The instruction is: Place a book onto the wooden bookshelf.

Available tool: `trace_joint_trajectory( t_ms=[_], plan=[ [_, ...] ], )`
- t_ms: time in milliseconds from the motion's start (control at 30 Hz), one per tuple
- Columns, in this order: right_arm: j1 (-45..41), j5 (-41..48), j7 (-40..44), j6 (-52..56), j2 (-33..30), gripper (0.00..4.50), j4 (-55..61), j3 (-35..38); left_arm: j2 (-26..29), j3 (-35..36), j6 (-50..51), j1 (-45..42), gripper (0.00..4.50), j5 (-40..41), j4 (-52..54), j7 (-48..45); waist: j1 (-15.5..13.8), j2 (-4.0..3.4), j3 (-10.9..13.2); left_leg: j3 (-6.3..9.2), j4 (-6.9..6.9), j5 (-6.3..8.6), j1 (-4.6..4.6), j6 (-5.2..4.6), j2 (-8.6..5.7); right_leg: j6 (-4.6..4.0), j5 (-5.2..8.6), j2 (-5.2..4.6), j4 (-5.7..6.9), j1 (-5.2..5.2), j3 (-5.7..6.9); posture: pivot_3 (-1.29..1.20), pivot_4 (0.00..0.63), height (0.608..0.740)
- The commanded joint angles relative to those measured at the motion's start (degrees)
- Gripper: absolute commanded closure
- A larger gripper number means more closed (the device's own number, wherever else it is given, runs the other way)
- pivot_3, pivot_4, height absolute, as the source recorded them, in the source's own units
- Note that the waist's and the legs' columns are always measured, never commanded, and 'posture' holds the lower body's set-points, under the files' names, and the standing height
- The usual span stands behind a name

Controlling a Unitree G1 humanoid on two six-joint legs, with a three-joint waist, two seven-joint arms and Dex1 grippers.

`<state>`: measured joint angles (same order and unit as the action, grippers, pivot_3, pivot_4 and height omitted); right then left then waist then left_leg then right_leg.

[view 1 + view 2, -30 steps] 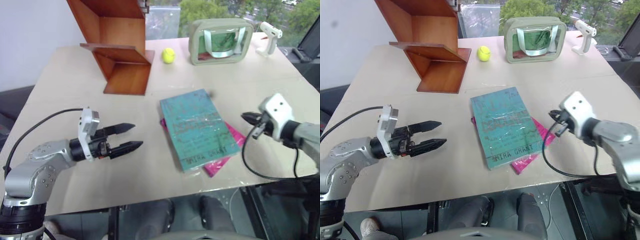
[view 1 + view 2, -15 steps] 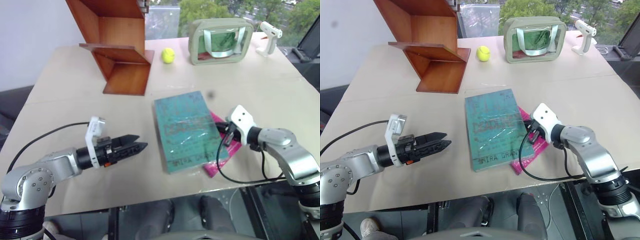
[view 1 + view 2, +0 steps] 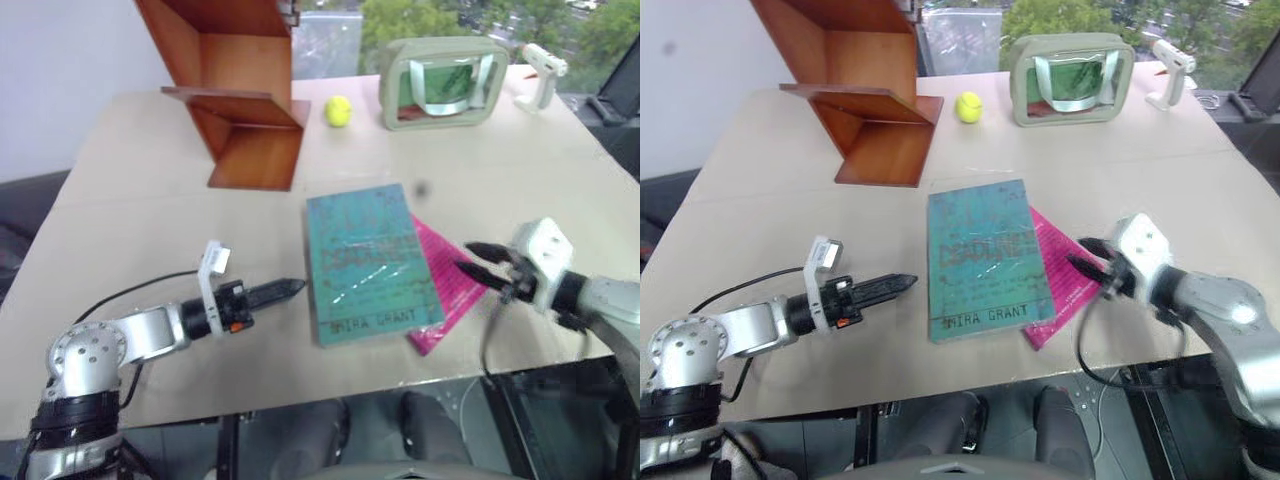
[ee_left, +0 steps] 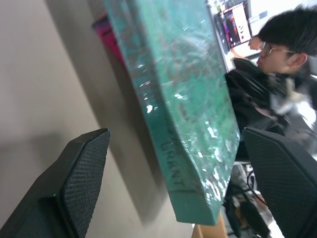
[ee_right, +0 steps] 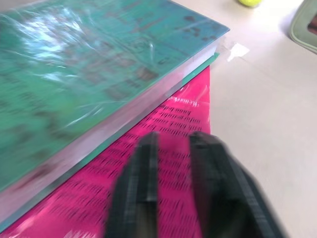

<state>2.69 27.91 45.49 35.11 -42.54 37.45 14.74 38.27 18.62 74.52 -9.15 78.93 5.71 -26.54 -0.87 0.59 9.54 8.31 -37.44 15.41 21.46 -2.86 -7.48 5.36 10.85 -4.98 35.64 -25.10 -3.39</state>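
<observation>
The teal-green book [image 3: 368, 262] lies flat near the table's front, partly on top of a pink book [image 3: 452, 292]. My left gripper [image 3: 288, 290] is low over the table just left of the book's near left corner. In the left wrist view its fingers [image 4: 79, 178] stand wide apart and open, with the book's spine [image 4: 173, 148] between them but not touched. My right gripper [image 3: 468, 258] hovers over the pink book's right part with its fingers [image 5: 141, 188] parted and nothing in them. The reddish-brown wooden bookshelf [image 3: 240, 95] stands at the far left of the table.
A yellow tennis ball [image 3: 337, 110], a beige-framed green bag [image 3: 443, 85] and a white glue gun [image 3: 541, 72] line the table's [image 3: 140, 210] far edge. In the left wrist view a person [image 4: 282, 44] sits beyond the table. The front edge is close below the books.
The right gripper pushed the teal book left, then drew back to the right and opened. The left gripper rolled, sank and moved closer to the book's left edge.
</observation>
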Motion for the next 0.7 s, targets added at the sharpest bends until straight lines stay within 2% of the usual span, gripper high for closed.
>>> trace_joint_trajectory(
  t_ms=[33, 100, 167, 267, 367, 700],
  plan=[
    [5.2, 12.1, 2.4, 3.7, -1.6, 1.51, 10.5, 11.3, -0.3, -1.1, 1.3, -2.4, 0.0, 0.0, -2.8, -0.8, 0.1, -0.02, 0.0, 0.0, 0.0, 0.0, 0.0, 0.0, 0.0, 0.0, 0.0, -0.01, 0.02, 0.0, 0.0, 0.0, 0.15, 0.74],
    [8.9, 18.4, 2.5, 5.2, -2.5, 0.7, 14.9, 16.3, -0.9, -2.4, 1.6, -4.3, 0.0, -1.0, -4.8, -1.2, 0.0, -0.01, 0.0, -0.03, -0.02, 0.0, 0.01, 0.01, 0.0, 0.01, -0.01, -0.01, 0.07, -0.01, -0.03, 0.0, 0.15, 0.74],
    [10.8, 22.7, 1.5, 4.8, -3.5, 0.7, 18.5, 19.3, -1.6, -3.4, 2.1, -6.4, 0.0, -2.0, -7.2, -1.8, 0.1, 0.04, -0.1, -0.04, -0.05, 0.03, -0.02, 0.08, 0.0, 0.01, -0.01, -0.01, 0.12, 0.0, -0.04, 0.0, 0.15, 0.74],
    [10.5, 26.3, -1.6, 3.8, -4.4, 0.7, 21.6, 20.0, -3.3, -4.5, 3.1, -9.6, 0.0, -3.3, -11.6, -1.9, 0.1, 0.05, -0.1, -0.06, -0.1, 0.1, -0.03, 0.26, 0.01, 0.01, -0.02, -0.01, 0.18, 0.01, -0.05, 0.0, 0.15, 0.74],
    [9.0, 28.4, -4.5, 2.6, -5.5, 0.7, 22.5, 18.1, -5.2, -5.3, 3.7, -12.4, 0.0, -4.8, -14.7, -2.0, 0.0, 0.1, -0.1, -0.05, -0.13, 0.07, -0.03, 0.3, 0.01, 0.0, -0.02, -0.03, 0.19, 0.02, -0.02, 0.0, 0.15, 0.74],
    [0.8, 24.0, -7.1, 0.8, -8.8, 0.7, 21.6, 7.4, -15.2, -5.8, 8.4, -19.8, 0.0, -6.4, -22.3, 0.6, -0.1, 0.15, -0.1, 0.07, -0.58, -0.04, 0.27, 0.09, -0.01, -0.01, -0.04, -0.02, 0.22, -0.04, 0.15, 0.0, 0.15, 0.74]
  ],
)
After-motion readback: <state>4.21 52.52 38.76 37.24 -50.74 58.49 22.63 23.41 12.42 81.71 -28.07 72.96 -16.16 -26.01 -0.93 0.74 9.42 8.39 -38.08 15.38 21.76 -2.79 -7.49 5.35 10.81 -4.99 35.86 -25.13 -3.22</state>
